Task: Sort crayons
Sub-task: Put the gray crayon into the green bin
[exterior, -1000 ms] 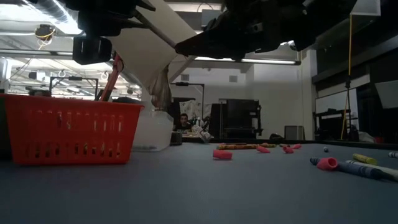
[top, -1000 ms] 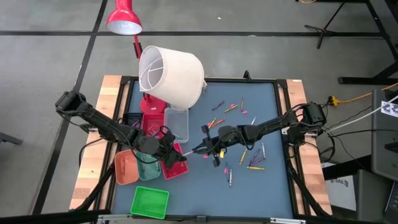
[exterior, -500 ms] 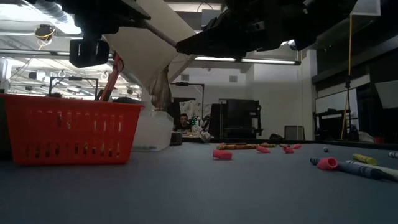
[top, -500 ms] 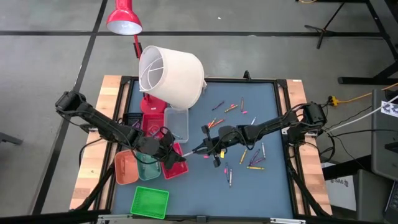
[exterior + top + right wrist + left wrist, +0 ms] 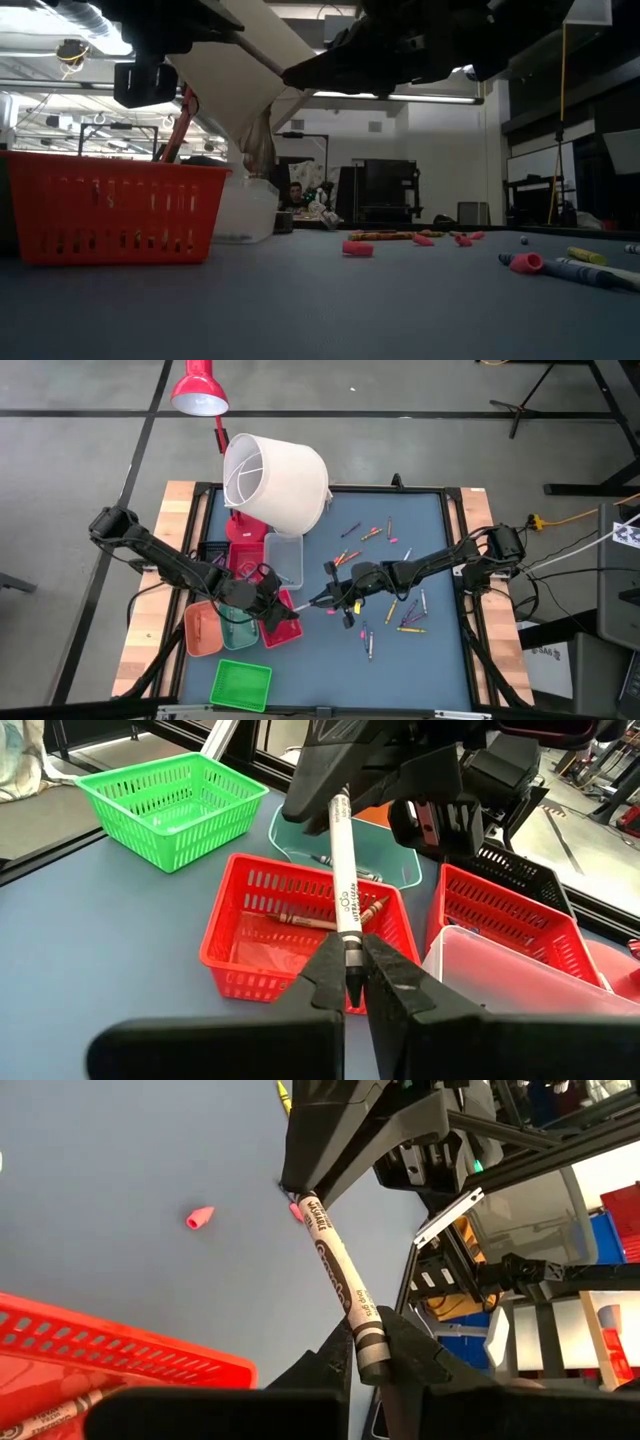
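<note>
A blue bench carries scattered crayons and trays; a red tray already holds two. Above its edge, the left pincer and right pincer each clamp one end of a white-wrapped crayon. It looks light, stiff, snappable; best gripped mid-wrapper.

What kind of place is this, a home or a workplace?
Probably a robotics lab or workshop, not a home. The table stands on a bare concrete floor with taped lines, tripod legs stand nearby, and the low view shows ceiling strip lights and dark equipment racks.
</note>
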Available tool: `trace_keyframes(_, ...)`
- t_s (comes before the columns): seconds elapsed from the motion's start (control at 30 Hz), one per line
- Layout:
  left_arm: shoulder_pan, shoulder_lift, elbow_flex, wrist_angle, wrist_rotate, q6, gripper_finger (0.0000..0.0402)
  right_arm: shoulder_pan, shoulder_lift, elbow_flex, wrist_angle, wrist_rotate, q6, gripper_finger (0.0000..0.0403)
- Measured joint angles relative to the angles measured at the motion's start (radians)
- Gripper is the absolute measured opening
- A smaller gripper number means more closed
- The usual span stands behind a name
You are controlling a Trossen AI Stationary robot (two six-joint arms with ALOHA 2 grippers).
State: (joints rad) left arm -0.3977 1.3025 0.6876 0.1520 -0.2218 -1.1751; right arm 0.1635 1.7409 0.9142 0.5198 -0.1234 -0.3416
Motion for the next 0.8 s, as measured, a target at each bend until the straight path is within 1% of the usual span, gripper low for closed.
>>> trace_keyframes(0.1, 0.000, 0.000, 0.001, -0.001, 0.000, 0.000, 0.0018, 0.000, 0.000, 0.000, 0.001, 0.000, 0.000, 0.0018)
trace_keyframes(0.17, 0.000, 0.000, 0.001, -0.001, 0.000, 0.000, 0.0018, 0.000, 0.000, 0.000, 0.001, 0.000, 0.000, 0.0028)
trace_keyframes(0.4, 0.001, 0.000, 0.003, 0.001, -0.005, 0.000, 0.0018, 0.000, 0.001, 0.000, 0.006, 0.000, 0.000, 0.0104)
trace_keyframes(0.53, 0.001, 0.000, 0.003, 0.001, -0.004, 0.000, 0.0018, 0.000, 0.001, 0.000, 0.004, 0.000, 0.000, 0.0134)
trace_keyframes(0.67, 0.001, 0.000, 0.002, 0.000, 0.016, 0.000, 0.0018, 0.000, 0.001, 0.000, -0.002, 0.000, 0.000, 0.0144)
trace_keyframes(0.8, 0.001, 0.000, 0.002, -0.005, 0.101, 0.000, 0.0018, 0.001, 0.001, 0.000, -0.036, 0.000, 0.000, 0.0144)
